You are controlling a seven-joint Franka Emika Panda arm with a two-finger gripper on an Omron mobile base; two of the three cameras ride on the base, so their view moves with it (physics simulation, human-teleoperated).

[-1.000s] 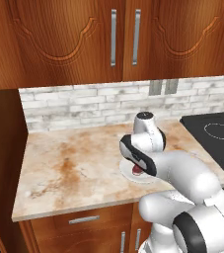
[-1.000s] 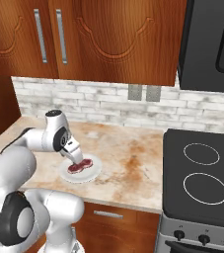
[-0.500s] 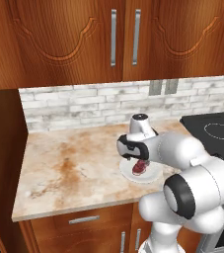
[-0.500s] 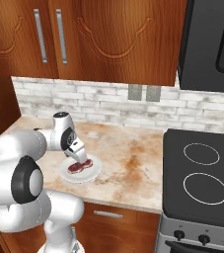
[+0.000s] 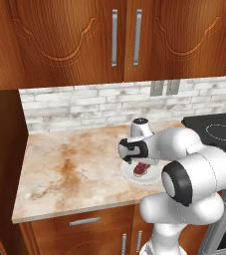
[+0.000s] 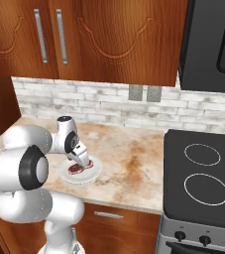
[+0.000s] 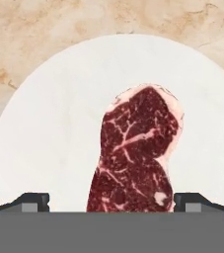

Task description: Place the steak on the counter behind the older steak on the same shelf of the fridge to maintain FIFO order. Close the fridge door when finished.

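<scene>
The steak (image 7: 135, 153) is a red slab with white marbling, lying on a white plate (image 7: 49, 123) on the beige marbled counter (image 5: 69, 169). My gripper (image 7: 111, 200) hangs close above it and is open; its dark fingertips (image 7: 32, 200) stand wide apart, one on each side of the meat's near end. From the base cameras the steak (image 5: 141, 169) (image 6: 77, 168) peeks out under the gripper (image 5: 138, 162) (image 6: 79, 161), which points down at the plate (image 5: 134, 178) (image 6: 91, 173). The fridge, its shelf and the older steak are out of view.
A black stove top (image 6: 198, 173) (image 5: 219, 134) adjoins the counter on the right. A brick backsplash (image 5: 84, 107) runs behind it, with brown wall cabinets (image 5: 124, 35) overhead and a dark microwave (image 6: 213, 44) above the stove. Bare counter lies left of the plate.
The arm has swung its elbow round and the hand has settled a little lower over the plate. Steak and plate have not moved.
</scene>
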